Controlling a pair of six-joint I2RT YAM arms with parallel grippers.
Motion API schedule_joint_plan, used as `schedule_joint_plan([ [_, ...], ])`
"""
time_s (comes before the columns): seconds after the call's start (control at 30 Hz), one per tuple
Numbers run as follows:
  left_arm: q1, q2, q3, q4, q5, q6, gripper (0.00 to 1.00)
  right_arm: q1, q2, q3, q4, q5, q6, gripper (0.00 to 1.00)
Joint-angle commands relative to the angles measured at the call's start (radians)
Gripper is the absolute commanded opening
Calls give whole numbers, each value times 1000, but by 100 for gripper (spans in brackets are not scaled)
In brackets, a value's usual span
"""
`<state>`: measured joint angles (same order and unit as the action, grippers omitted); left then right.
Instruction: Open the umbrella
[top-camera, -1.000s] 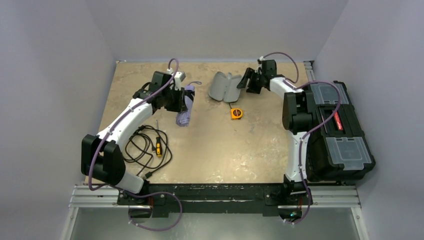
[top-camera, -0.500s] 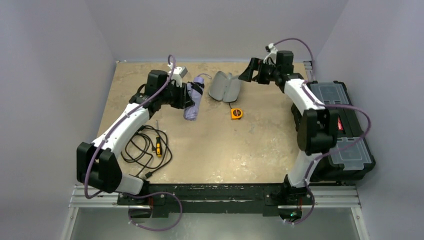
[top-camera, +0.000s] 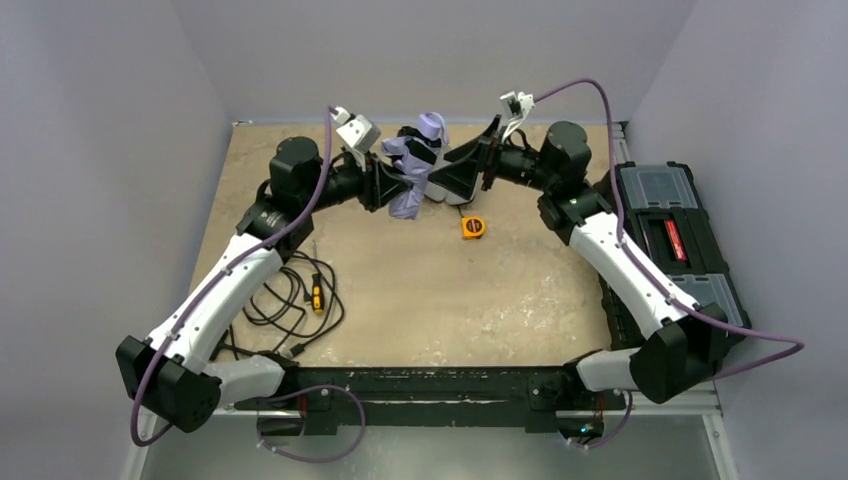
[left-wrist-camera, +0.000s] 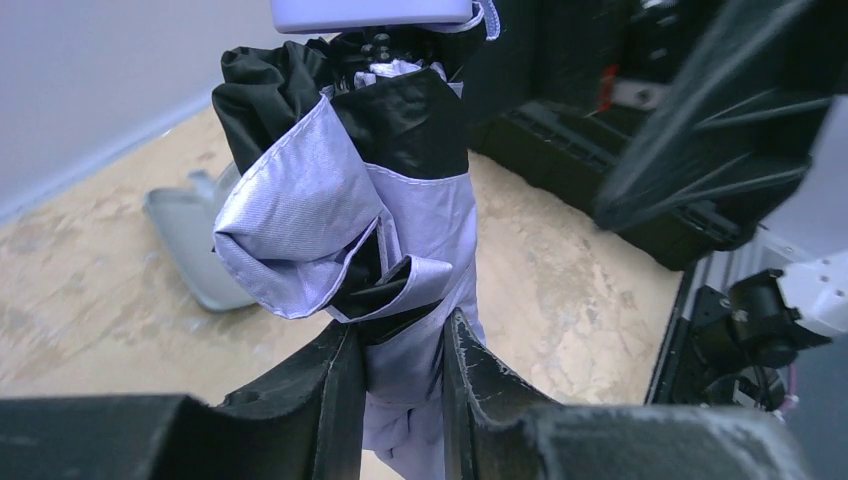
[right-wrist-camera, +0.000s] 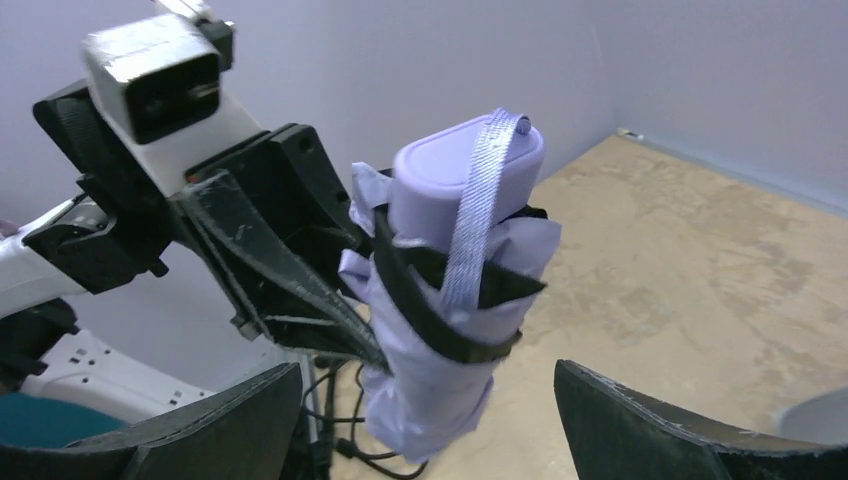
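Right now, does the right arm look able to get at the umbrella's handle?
Probably yes. The left gripper clamps the umbrella further down, leaving its handle bare, and the open right gripper faces that end with nothing between.

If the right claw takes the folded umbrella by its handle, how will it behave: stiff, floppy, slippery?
Probably light: the left claw alone holds the umbrella off the table. Its loose fabric folds look floppy and may slip. The handle looks rigid and smooth, firmer to grip, perhaps slippery.

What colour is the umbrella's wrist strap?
Pale lavender; the strap shows best in the right wrist view.
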<state>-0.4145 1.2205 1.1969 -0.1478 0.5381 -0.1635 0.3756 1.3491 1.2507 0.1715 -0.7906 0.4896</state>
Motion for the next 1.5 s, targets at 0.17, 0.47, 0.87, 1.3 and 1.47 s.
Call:
schedule_joint_plan([
  [0.17,-129,-74,-23,233,15,-30,0,116,5,-50,252,79,158,92],
  [0.47,-114,-129,4,31,122,33,47,107,-20,-90,355,30,234,0],
  [0.87,90,-124,327,-639,596,676,72,151,-45,80,-570,-357,-767,0],
  [1.3,-141,-66,331,-800,477,1145,59,281,79,253,-1206,-189,-1424,0],
  [1.47,-175,-52,305,-795,480,1137,57,322,70,251,-1182,-164,-1425,0],
])
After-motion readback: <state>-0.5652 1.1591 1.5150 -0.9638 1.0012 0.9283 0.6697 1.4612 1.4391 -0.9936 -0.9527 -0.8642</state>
